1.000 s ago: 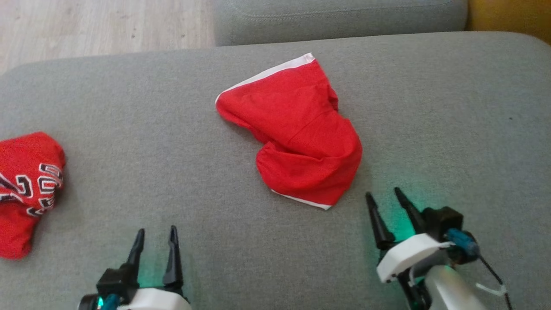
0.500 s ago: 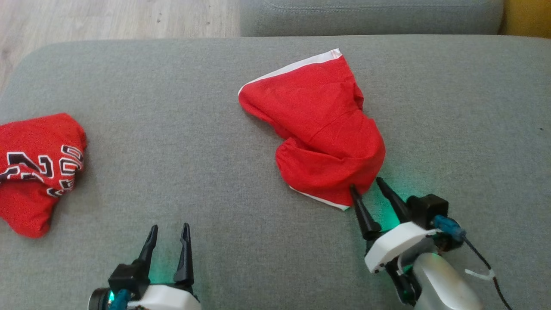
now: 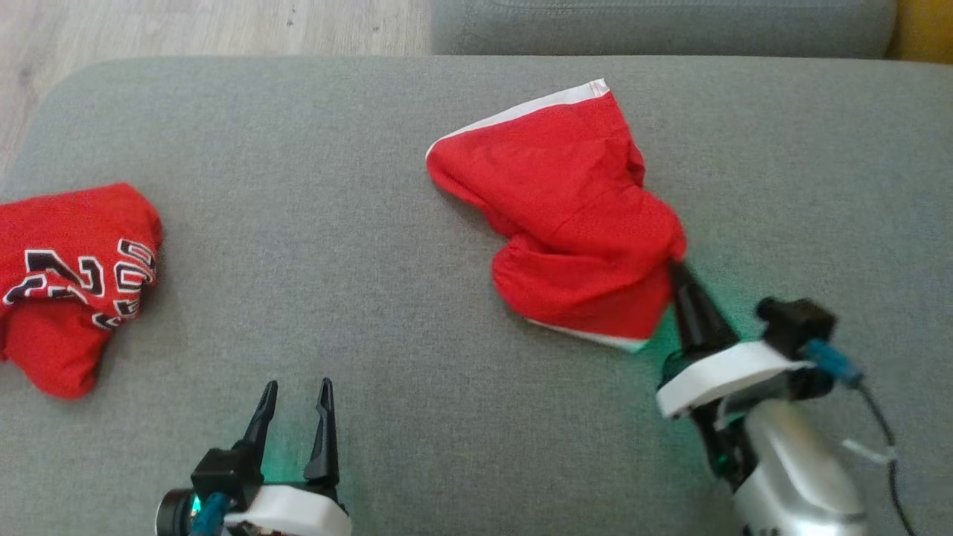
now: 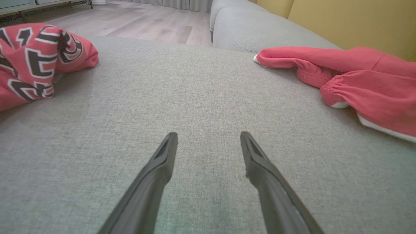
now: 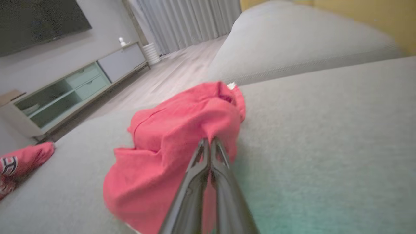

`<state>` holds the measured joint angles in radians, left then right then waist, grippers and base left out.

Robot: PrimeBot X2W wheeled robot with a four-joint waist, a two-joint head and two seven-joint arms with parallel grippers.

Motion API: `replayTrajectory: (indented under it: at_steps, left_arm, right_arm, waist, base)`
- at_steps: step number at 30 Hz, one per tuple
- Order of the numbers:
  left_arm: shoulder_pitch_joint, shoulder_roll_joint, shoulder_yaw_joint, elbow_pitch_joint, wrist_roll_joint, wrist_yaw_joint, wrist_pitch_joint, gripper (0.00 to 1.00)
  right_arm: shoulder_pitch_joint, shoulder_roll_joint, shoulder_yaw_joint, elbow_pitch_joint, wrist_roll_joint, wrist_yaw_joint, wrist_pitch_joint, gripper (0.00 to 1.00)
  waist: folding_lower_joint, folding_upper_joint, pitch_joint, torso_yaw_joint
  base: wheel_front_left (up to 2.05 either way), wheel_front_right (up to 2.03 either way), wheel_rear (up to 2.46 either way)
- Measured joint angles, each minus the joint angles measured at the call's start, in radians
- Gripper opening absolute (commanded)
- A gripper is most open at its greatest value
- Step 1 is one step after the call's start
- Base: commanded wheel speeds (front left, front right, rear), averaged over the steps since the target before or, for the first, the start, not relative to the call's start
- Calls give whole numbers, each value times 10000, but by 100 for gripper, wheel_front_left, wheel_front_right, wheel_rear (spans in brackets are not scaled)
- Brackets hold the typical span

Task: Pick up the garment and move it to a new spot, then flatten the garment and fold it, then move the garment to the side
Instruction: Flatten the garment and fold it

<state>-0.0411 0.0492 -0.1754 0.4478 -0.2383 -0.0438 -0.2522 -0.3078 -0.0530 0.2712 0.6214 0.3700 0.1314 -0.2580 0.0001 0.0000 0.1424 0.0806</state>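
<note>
The garment (image 3: 566, 201) is a pair of red shorts with white trim, lying crumpled on the grey sofa seat (image 3: 335, 223) right of centre. My right gripper (image 3: 679, 269) is shut on the garment's right edge; the right wrist view shows the two fingers pressed together with a pinch of the red cloth (image 5: 182, 136) at their tips (image 5: 209, 141). My left gripper (image 3: 296, 387) stands open near the seat's front edge, well left of the garment (image 4: 357, 81), with nothing between its fingers (image 4: 164, 154).
A second red garment with black and white lettering (image 3: 71, 283) lies bunched at the seat's left edge (image 4: 35, 61). Another grey cushion (image 3: 655, 26) lies behind, wooden floor (image 3: 186, 26) at the far left. A low cabinet (image 5: 74, 91) stands across the room.
My right gripper has moved forward to the garment's right edge and shut on the cloth. The head camera has shifted, so the whole picture slid. The left gripper stays open.
</note>
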Motion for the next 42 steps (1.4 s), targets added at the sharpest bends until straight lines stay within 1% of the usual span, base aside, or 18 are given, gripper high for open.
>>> replayTrajectory:
  at_steps: [7,11,14,16,17,18,21,23,24,25,27,29,31,32,35,40,41,42]
  left_arm:
    - [20,0,94,12,-104,2,0,100]
    - [35,0,54,50,-217,2,0,100]
    - [55,0,6,115,-265,2,0,100]
    - [58,0,-42,194,-320,0,0,100]
    - [62,0,-134,257,-349,0,0,100]
    - [71,-2,-171,288,-349,-2,2,100]
    - [107,0,-171,337,-349,-6,0,100]
    - [112,0,-188,399,-349,-6,0,100]
    - [113,0,-205,430,-349,-8,0,100]
    - [114,0,-221,493,-349,-12,0,100]
    - [133,2,-272,621,-349,-17,2,100]
    - [198,2,-314,663,-349,-59,2,100]
    - [285,2,-320,675,-349,-81,2,100]
    - [301,2,-318,685,-349,-81,2,100]
    - [297,2,-297,681,-349,-77,2,100]
    - [299,2,-322,663,-351,-77,2,100]
    - [299,2,-322,663,-351,-77,2,100]
    - [298,2,-347,660,-357,-75,2,100]
  right_arm:
    - [-1,-12,-2042,-1254,-466,0,0,0]
    - [-247,-211,-2608,-1808,-700,2,0,0]
    - [-811,-466,-2859,-2326,-823,0,0,0]
    - [-1300,-683,-2855,-2696,-1034,0,0,0]
    - [-1732,-846,-2696,-3020,-1406,0,0,0]
    - [-1908,-867,-2518,-3139,-1576,0,-2,0]
    - [-2097,-717,-1461,-3214,-2188,0,-2,0]
    - [-2049,-443,-470,-2754,-2376,0,165,0]
    - [-1949,-316,98,-2474,-2295,0,251,12]
    - [-1801,-213,742,-2153,-2121,0,418,100]
    - [-1356,-79,1964,-1586,-1534,0,554,100]
    - [-835,-81,3072,-1304,-671,0,558,100]
    - [-459,-79,3754,-1162,-40,0,543,100]
    - [-382,-73,3921,-1064,142,0,508,100]
    - [-371,-73,3799,-765,295,0,345,100]
    - [-372,-155,2493,-265,291,0,173,100]
    - [-372,-155,2493,-265,291,0,173,100]
    - [-372,-201,2207,-192,291,0,173,100]
  waist:
    - [-1,0,-219,-170]
    - [-1,0,-338,-298]
    - [-1,0,-451,-355]
    - [-1,0,-529,-365]
    - [-1,0,-599,-344]
    - [-1,0,-633,-320]
    - [-2,0,-686,-206]
    - [-1,0,-705,-107]
    - [-1,0,-715,-55]
    - [-2,0,-720,1]
    - [-1,0,-720,126]
    - [-1,0,-727,237]
    - [-2,0,-731,274]
    - [-2,0,-732,262]
    - [-2,0,-757,137]
    - [-2,0,-812,-192]
    - [-2,0,-812,-192]
    - [-2,0,-811,-251]
  base:
    - [0,0,0]
    - [0,0,0]
    - [0,0,0]
    - [0,0,0]
    - [0,0,0]
    - [0,0,0]
    - [0,0,0]
    - [0,0,0]
    - [0,0,0]
    - [0,0,0]
    - [0,0,0]
    - [0,0,0]
    - [0,0,0]
    - [0,0,0]
    - [0,0,0]
    - [0,0,0]
    - [0,0,0]
    - [0,0,0]
